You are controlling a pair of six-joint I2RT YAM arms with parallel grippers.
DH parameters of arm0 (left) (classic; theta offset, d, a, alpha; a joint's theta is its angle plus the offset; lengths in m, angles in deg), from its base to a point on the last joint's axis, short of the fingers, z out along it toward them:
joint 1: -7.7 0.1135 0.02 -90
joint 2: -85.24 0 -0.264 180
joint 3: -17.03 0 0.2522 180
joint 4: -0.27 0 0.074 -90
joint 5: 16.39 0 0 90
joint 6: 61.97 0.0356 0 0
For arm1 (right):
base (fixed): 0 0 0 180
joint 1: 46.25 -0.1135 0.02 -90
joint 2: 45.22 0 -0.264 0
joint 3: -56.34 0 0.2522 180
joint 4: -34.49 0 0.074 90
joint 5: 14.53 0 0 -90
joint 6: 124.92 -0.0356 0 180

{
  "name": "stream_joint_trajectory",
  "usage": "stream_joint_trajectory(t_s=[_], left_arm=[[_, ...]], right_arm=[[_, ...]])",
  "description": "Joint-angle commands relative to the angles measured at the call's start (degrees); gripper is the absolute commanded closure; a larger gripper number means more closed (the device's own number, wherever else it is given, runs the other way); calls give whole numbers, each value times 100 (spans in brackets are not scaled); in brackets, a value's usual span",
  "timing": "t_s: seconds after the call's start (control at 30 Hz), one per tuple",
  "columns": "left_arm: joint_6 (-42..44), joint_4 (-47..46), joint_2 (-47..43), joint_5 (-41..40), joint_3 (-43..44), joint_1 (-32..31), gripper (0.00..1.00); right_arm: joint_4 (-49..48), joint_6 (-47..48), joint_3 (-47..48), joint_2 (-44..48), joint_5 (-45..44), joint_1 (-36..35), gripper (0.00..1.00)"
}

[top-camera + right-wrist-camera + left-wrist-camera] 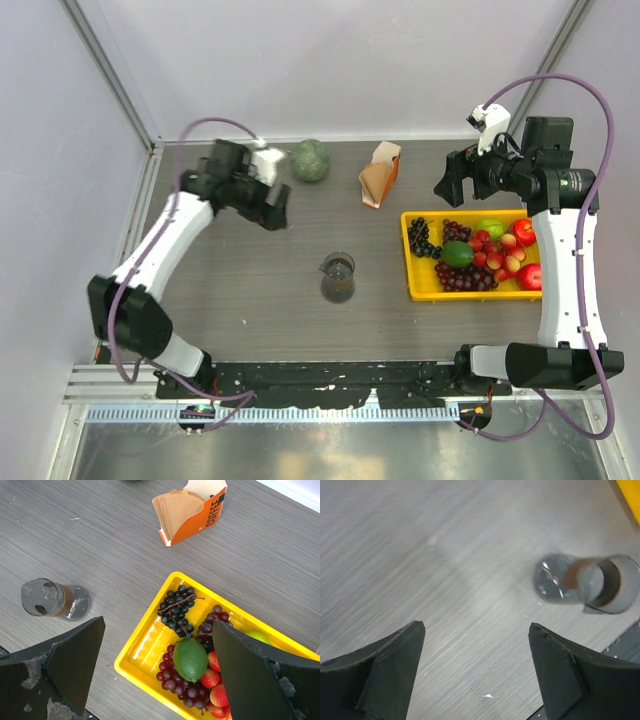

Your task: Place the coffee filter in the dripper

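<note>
No single loose coffee filter shows, and no smoky dark-grey dripper shows in any view. A stack of brown papers stands in a white-orange pack (378,175) at the back middle, also in the right wrist view (182,510). A clear glass jug with a brownish band around its middle stands upright at the table's middle, also in both wrist views (590,580) (50,599). My left gripper (275,212) (477,626) is open and empty above bare table, left of and behind the jug. My right gripper (447,185) (159,622) is open and empty above the tray's left end.
A yellow tray (408,262) (135,665) at the right holds grapes, strawberries, a lime and other fruit. A round green fruit (310,160) lies at the back, next to the left arm. Walls close the table at left and back.
</note>
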State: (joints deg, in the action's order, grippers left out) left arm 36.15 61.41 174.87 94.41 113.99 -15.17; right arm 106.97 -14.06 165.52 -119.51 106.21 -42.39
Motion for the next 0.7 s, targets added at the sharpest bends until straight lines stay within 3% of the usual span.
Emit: stream_joint_trajectory(t_s=[0.0, 0.17, 0.27, 0.37, 0.5, 0.6, 0.67], left_arm=[[-749, -70, -753, -76, -75, 1107, 9], [-1434, -456, -903, 302, -304, 2609, 8], [-2076, -782, -606, 241, -322, 3322, 13], [-2192, -984, -219, 205, -94, 3850, 16], [-1255, -1625, 125, -57, 178, 4098, 17], [510, -1399, 476, -198, 643, 4124, 20], [1215, -1179, 722, -688, 916, 4116, 23]], right_arm=[[-185, -30, 126, 72, 90, -17, 5], [-255, -152, 118, 45, 143, -17, 5], [-291, -214, 135, 19, 134, -17, 5], [-291, -276, 249, -51, 38, -17, 4], [-133, -276, 504, -166, -33, -17, 4], [-27, -276, 645, -201, -86, -17, 4], [-27, -293, 645, -192, -112, -17, 4]])
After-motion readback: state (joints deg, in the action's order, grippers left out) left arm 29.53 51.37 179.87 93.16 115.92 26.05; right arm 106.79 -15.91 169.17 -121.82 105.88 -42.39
